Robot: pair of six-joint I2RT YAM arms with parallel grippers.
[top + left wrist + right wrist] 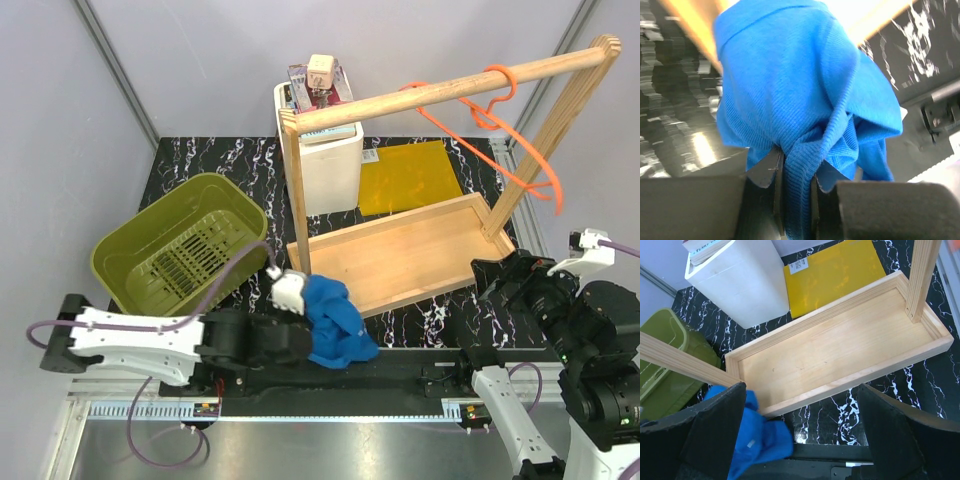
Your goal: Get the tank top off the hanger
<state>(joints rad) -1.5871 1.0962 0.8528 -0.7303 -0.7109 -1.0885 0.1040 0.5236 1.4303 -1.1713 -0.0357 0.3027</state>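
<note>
Tank top (pixel 790 100) is pinched in the left gripper (pixel 796 197): the two fingers (pixel 776 192) are squeezed in close on a bunched fold of the blue rib knit, so only a thin wad of cloth sits between them. The rest of the shirt sags in a crumpled heap at the near edge of the table (pixel 440 315), just off the near-left corner of the wooden tray (pixel 400 260) and right of the green basket (pixel 180 250). It's completely off the hanger (pixel 508 82), which hangs bare by its hook on the wooden rail (pixel 440 92) a bit right of its middle. The right gripper (pixel 801 405) has its fingers spread wide with nothing in them, up above the near right side of the tray and well apart from the shirt. Surface is black marble-look, with grey walls around it. Open room is mostly the strip along the near edge; a white box (pixel 335 170) and a yellow mat (pixel 410 175) sit behind the tray.
</note>
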